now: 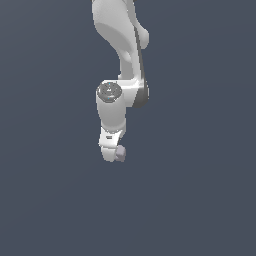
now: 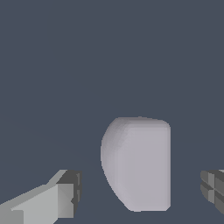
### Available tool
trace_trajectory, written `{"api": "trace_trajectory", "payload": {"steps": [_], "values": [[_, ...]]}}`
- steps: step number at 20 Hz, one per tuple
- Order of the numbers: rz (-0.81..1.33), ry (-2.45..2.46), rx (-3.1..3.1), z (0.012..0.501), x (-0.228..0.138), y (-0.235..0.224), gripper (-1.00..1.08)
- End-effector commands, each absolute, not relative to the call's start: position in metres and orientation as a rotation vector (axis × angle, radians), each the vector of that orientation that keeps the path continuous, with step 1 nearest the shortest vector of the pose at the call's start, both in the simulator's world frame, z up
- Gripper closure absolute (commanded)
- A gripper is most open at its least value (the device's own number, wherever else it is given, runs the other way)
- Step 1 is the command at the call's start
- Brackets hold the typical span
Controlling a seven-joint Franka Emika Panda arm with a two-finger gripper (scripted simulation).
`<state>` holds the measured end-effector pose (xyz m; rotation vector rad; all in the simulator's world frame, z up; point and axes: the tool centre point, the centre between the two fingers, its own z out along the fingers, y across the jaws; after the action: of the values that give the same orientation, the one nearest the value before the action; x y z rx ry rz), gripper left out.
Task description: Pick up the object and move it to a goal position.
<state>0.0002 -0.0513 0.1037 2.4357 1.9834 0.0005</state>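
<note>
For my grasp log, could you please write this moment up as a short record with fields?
scene: plain dark blue-grey ground, simulator render
arm: white Franka arm reaching down
hand: white hand open, a finger on either side of the lump
object: small pale grey-lilac matte lump with rounded corners, between the fingers, gaps visible on both sides in the wrist view
contact: none visible
exterior view: lump at the hand's tip
goal: no marker visible

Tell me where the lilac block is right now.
In the exterior view the block sits just below centre, at the gripper tip; the wrist view shows it between the open fingers, untouched.
</note>
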Motion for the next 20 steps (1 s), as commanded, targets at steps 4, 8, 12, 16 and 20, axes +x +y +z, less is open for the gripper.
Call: {"api": "trace_trajectory", "payload": {"steps": [4,8,12,16,20], "values": [[0.000,1.986,2.434,0.086,-0.001,-0.051,-0.92],[0.000,1.989,2.432,0.066,-0.001,-0.051,-0.92],[0.000,1.989,2.432,0.056,-0.001,-0.051,-0.92],[0.000,1.989,2.432,0.055,0.000,-0.051,1.08],[0.000,1.989,2.432,0.055,0.000,-0.051,1.08]]}}
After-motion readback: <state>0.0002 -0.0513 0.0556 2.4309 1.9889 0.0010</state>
